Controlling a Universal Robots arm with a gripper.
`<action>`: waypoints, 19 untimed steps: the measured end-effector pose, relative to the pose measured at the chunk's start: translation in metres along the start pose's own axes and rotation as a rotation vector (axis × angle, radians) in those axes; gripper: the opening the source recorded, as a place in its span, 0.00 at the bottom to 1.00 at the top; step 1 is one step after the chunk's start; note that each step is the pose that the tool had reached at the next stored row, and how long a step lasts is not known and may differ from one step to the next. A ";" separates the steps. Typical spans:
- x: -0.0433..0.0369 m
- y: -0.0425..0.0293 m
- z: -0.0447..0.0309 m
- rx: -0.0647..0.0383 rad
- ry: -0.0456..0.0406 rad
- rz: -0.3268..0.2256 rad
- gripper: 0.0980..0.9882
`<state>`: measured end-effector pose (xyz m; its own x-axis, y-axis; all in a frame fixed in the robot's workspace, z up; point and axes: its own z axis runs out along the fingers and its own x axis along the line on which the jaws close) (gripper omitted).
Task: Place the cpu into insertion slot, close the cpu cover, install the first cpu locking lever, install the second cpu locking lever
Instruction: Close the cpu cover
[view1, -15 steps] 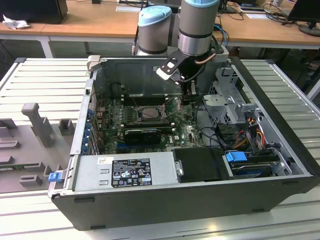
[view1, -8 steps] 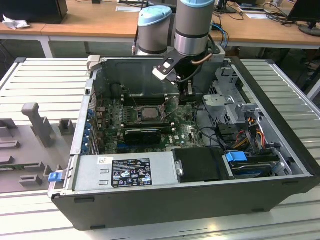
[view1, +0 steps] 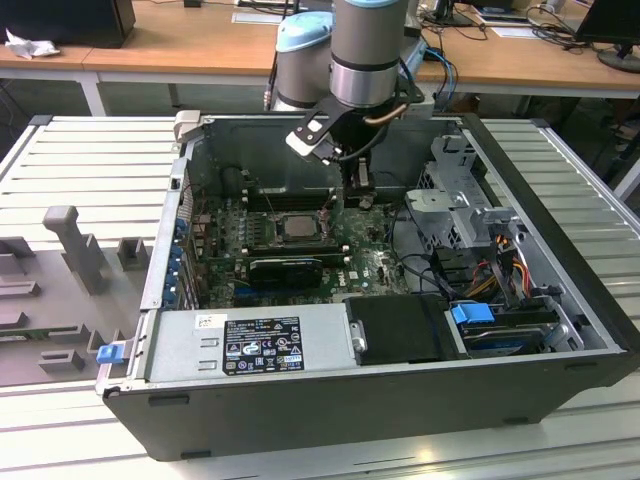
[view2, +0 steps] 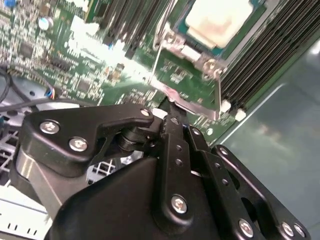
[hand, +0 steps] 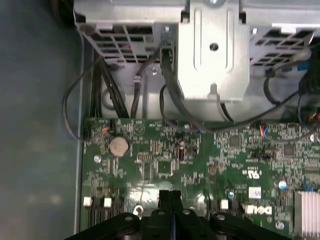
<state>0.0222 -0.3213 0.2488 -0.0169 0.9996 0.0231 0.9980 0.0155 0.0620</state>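
In the exterior view my claw (view1: 358, 192), pressed together, sits at two o'clock of the cpu (view1: 298, 226) lying in the insertion slot (view1: 274, 230), so I should bear squarely on the locking lever (view2: 195, 106), seemingly under my tip.

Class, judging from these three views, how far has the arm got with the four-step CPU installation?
Done: the cpu is seated, with the cpu cover lying flat around it. In hand: the shut gripper has its tips by a thin metal bar beside that cover. Left: the two lever steps; whether either lever is latched cannot be told.
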 end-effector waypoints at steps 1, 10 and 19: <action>0.0001 -0.0035 -0.0002 0.000 0.0001 0.000 0.01; 0.0006 -0.0410 0.0050 0.000 0.0002 0.000 0.01; 0.0008 -0.0566 0.0140 0.005 0.0007 -0.007 0.01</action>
<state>-0.0335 -0.3210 0.2313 -0.0241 0.9994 0.0233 0.9981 0.0227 0.0573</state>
